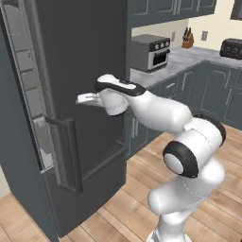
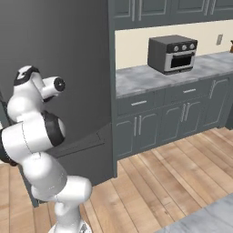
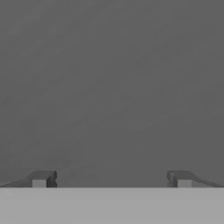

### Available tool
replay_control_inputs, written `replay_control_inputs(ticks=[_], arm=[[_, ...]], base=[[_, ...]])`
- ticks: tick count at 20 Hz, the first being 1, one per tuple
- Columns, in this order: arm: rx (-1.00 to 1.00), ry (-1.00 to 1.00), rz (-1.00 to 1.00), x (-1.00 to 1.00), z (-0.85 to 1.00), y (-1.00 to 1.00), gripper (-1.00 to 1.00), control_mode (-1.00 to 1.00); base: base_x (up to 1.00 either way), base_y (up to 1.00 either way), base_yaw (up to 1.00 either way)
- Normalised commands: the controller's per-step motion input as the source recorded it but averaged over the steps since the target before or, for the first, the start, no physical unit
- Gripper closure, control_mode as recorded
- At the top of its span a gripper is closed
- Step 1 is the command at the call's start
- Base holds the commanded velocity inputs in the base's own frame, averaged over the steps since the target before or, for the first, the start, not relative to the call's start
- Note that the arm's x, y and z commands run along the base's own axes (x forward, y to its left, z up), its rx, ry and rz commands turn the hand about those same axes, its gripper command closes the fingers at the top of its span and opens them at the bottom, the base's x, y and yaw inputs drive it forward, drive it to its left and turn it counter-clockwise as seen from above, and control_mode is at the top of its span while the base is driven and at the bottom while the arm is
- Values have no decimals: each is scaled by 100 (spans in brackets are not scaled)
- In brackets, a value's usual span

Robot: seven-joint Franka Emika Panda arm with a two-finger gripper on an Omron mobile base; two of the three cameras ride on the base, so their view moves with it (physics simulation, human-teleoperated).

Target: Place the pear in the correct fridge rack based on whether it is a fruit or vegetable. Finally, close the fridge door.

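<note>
Fridge door (image 1: 80, 71), dark grey, bar handle at its edge, nearly swung shut; gripper (image 1: 84, 99) spread wide, empty, fingertips (image 3: 42, 179) against the door's outer face; closing push apparently under way, final latch remaining.

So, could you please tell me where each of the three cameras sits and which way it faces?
Left base view: behind the arm's left, facing the fridge door and its bar handle; the arm reaches its tool to the door.
Right base view: behind the arm's right, facing the fridge's dark front and the counter; the arm's white links show at the left.
Hand view: on the hand, close against the door's flat grey face; two spread fingertips.
Both base views share the toaster oven and the wooden floor.
</note>
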Motion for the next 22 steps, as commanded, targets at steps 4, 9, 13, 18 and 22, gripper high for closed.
replay_control_inputs(ticks=[4, 9, 13, 18, 22], arm=[[0, -1, -6, 67, -5, 61, -100, -100], [-2, 0, -9, 79, -38, 54, -100, -100], [-9, 1, -13, 92, -44, 74, -100, -100], [-17, 2, -20, 96, -57, 87, -100, -100], [-21, 11, -32, 67, -43, 69, -100, -100]], base=[[0, 0, 0], [0, 0, 0], [0, 0, 0], [0, 0, 0], [0, 0, 0]])
